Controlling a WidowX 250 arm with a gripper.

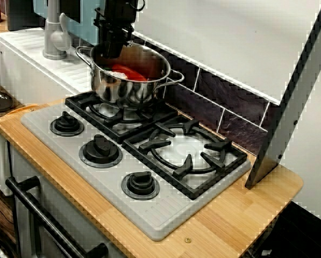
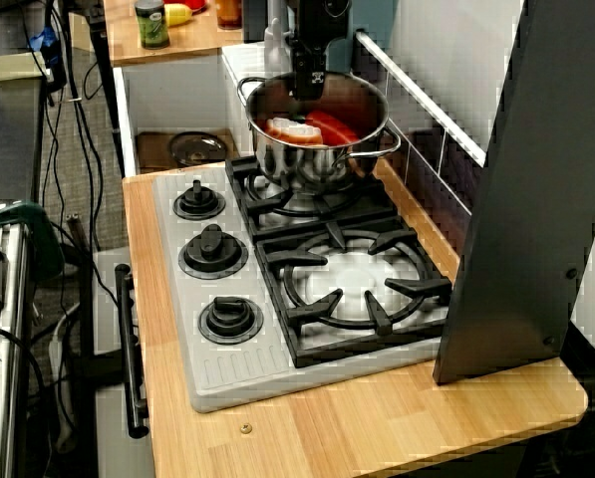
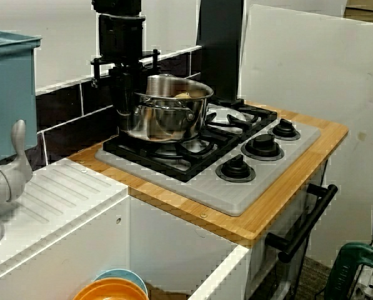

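Your light wooden desk carries a grey hob, and on its far burner grate the shiny steel pot stands upright and level, mouth up, its two loop handles lined roughly along the dark tiled wall. The black hand hangs straight down at the pot's back rim, as its tall sides demand; you can't tell whether it is clenched or released.

The stove sits on the desk, with the pot on the burner nearest the faucet and the second burner beside it. Three knobs run in a row along the stove's front edge. The end effector hangs over the pot's rim on the faucet side, and the tiled wall stands just behind.
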